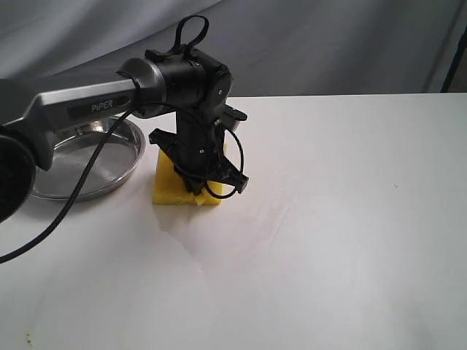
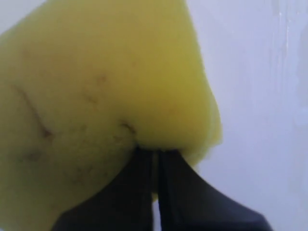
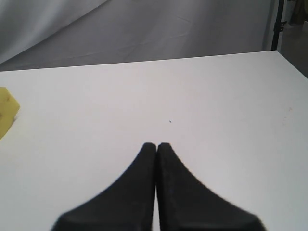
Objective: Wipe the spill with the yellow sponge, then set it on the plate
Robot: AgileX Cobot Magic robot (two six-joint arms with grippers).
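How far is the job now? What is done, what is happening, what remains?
Probably done: no brown spot shows on the table; it may be wiped or hidden under the sponge. In hand: the left gripper is shut on the sponge, which rests beside the plate. Left: moving the sponge onto the plate, whose visible part is bare. The right gripper is shut, apart from the sponge.

One yellow sponge (image 1: 169,188); one stainless-steel plate (image 1: 87,164); one white table (image 1: 328,219); one grey backdrop cloth (image 1: 328,44); one arm (image 1: 80,106) marked PiPER; two black grippers: left gripper (image 2: 155,153), right gripper (image 3: 156,144).
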